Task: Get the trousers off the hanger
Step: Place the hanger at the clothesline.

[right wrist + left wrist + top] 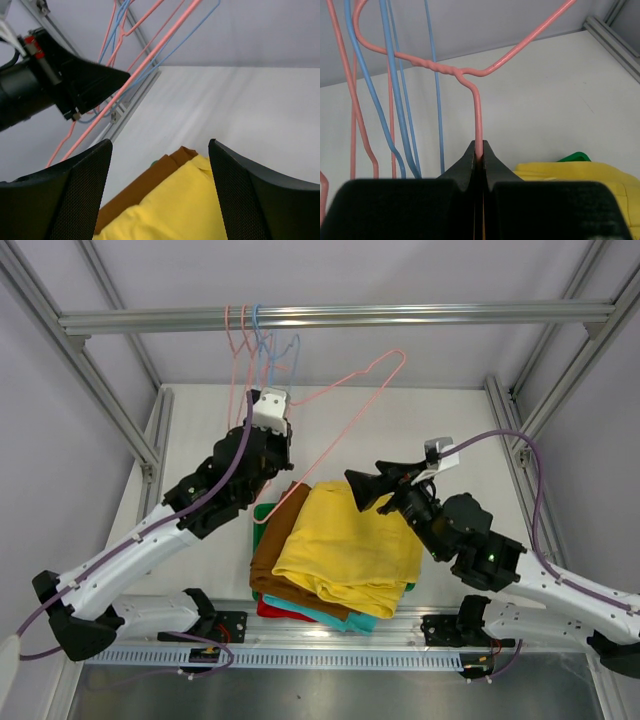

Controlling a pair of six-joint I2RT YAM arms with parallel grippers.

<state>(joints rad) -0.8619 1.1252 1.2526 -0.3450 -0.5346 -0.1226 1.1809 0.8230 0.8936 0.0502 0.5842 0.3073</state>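
The yellow trousers [345,545] lie on top of a pile on the table, over the brown [275,540], teal [330,618] and red [275,612] pairs. The lilac pair is hidden. My left gripper [268,405] is shut on the wire of a bare pink hanger [340,405], just below its twisted neck [442,69], and holds it tilted above the pile's far left. My right gripper [358,490] is open and empty, just above the yellow trousers' far edge [180,210]. The brown pair [135,195] shows beside it.
Several more pink and blue wire hangers [262,340] hang from the metal rail [400,315] at the back. A green pair of trousers [263,511] peeks out under the pile. Frame posts stand at both sides.
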